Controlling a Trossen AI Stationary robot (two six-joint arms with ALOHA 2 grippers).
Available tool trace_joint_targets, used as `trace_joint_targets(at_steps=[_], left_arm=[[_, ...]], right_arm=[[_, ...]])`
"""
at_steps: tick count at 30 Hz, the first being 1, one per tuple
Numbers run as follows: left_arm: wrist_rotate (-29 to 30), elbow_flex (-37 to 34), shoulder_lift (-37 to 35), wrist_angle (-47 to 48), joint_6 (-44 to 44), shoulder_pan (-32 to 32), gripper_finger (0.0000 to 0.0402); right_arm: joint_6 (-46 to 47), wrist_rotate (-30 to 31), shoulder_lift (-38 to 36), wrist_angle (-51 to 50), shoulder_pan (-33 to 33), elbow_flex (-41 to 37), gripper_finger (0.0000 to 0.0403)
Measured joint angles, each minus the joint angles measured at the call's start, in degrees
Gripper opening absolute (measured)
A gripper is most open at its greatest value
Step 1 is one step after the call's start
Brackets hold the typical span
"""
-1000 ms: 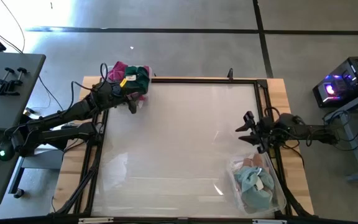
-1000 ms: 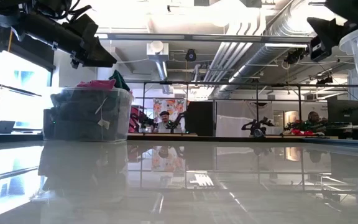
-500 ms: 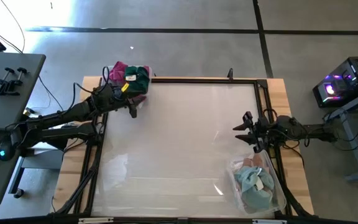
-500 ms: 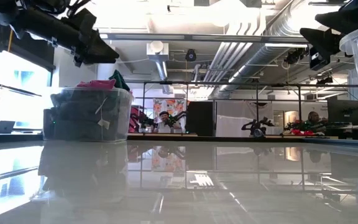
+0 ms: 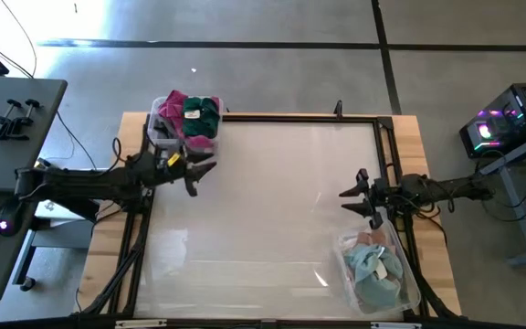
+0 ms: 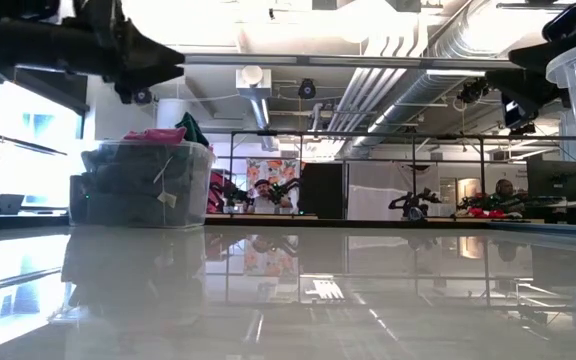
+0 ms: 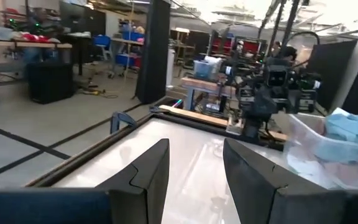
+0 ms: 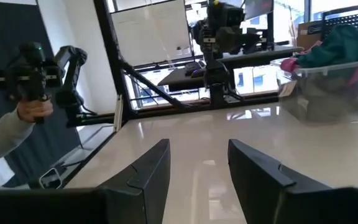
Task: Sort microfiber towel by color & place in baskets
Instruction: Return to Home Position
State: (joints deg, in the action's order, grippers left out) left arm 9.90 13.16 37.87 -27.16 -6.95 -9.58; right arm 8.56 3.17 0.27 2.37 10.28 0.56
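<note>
1. From where I stand the sorting looks finished. I see no towel loose on the glossy white table top, and neither arm carries anything. I take the step in hand to be the retreat to the rest pose.
2. The next move, as I judge it, asks little. Each arm should fold back toward its own side of the table and stay clear of the basket nearest it, with nothing to pick up or set down.
3. The left gripper hangs above the table's left edge, just beside the small squarish clear plastic basket but not touching it. Its wrist camera shows the two dark fingers spread apart with only bare table between them.
4. The right gripper hovers over the right side of the table, near the far end of the larger, longer clear plastic basket and apart from it. Its fingers also stand wide, gripping nothing.
5. The small basket sits at the far left corner, heaped with a pink towel and a dark green towel. The long one lies at the near right corner and holds light blue towels, with something pale and pinkish beside them.
</note>
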Motion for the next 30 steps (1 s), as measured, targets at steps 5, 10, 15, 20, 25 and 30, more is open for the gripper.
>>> trace_joint_targets(at_steps=[5, 10, 15, 20, 25, 30], left_arm=[[3.58, -3.36, -7.17, 2.50, -1.70, 1.64, 0.0138], [4.40, -5.31, -16.13, 8.07, -3.32, 3.67, 0.0138], [4.49, -8.19, -21.73, 9.77, -2.55, 6.21, 0.0138], [6.00, -11.02, -24.23, 8.66, -1.52, 9.45, 0.0138], [8.65, -12.55, -24.68, 7.74, -0.18, 14.03, 0.0134], [8.23, -12.55, -24.70, 8.02, 5.95, 18.35, 0.0114]], right_arm=[[0.06, 2.31, 0.00, -0.40, 0.00, -0.02, 0.0156], [1.72, 4.08, 0.02, -0.42, 0.00, -0.02, 0.0156], [1.68, 4.03, 0.04, -0.35, 0.00, -0.04, 0.0156], [1.53, 3.88, 0.04, -0.22, 0.00, -0.04, 0.0156], [1.50, 3.88, 0.04, -0.22, 0.00, -0.04, 0.0156], [1.50, 3.88, 0.04, -0.22, 0.00, -0.04, 0.0156]])
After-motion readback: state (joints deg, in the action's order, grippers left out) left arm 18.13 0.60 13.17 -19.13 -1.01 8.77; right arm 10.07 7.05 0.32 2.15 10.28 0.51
